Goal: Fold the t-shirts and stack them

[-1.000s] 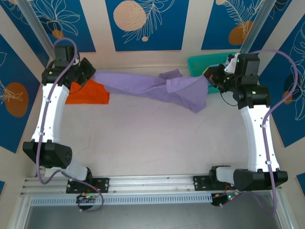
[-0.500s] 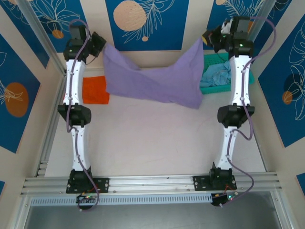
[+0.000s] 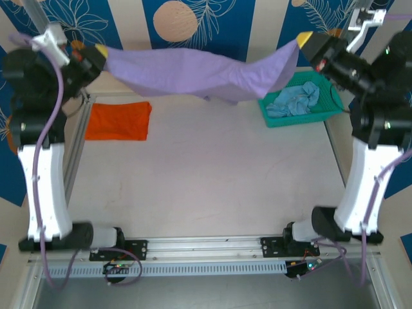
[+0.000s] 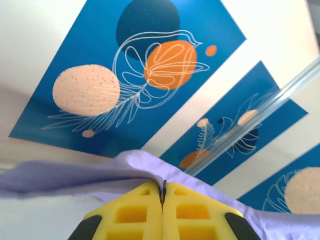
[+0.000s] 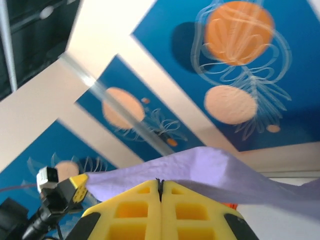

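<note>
The lavender-purple t-shirt (image 3: pixel 193 72) hangs stretched in the air between both arms, high above the table. My left gripper (image 3: pixel 101 50) is shut on its left end, and my right gripper (image 3: pixel 304 40) is shut on its right end. The cloth sags in the middle. Purple cloth (image 4: pixel 95 172) drapes over the shut yellow fingers (image 4: pixel 132 212) in the left wrist view. The right wrist view has the same cloth (image 5: pixel 215 167) across its shut fingers (image 5: pixel 132 212). A folded orange t-shirt (image 3: pixel 119 120) lies flat at the table's left. A crumpled pale blue t-shirt (image 3: pixel 295 102) sits in the basket.
The teal mesh basket (image 3: pixel 331 96) stands at the back right of the table (image 3: pixel 206 187). Patterned blue wall panels (image 3: pixel 193 26) close off the back and sides. Metal corner posts (image 4: pixel 260 110) rise at the back.
Both arms have swung up and outward, lifting the purple t-shirt off the table and stretching it wide. The basket and blue t-shirt are now uncovered.
</note>
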You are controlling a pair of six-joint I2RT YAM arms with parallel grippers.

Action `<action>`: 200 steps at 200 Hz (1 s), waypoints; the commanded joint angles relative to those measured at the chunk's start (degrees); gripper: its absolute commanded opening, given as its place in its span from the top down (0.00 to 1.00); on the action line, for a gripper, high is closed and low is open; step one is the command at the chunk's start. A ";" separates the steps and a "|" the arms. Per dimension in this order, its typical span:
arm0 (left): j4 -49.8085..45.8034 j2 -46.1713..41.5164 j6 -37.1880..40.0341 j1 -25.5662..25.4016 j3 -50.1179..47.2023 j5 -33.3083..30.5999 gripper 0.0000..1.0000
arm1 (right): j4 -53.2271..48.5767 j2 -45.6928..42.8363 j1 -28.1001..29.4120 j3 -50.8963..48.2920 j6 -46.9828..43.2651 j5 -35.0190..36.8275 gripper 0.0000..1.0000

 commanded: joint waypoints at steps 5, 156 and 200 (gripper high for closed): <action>-4.66 -6.19 2.49 -0.32 -23.96 -0.43 1.00 | -7.12 -3.05 3.82 -15.33 -7.61 1.19 1.00; -45.16 -37.68 -16.51 -0.39 -58.19 -42.47 0.64 | -31.01 -39.16 1.99 -78.45 -5.99 5.94 1.00; -35.19 -28.46 -12.70 -0.38 -51.90 -43.33 0.70 | -22.38 -33.10 2.91 -77.23 -3.51 7.17 1.00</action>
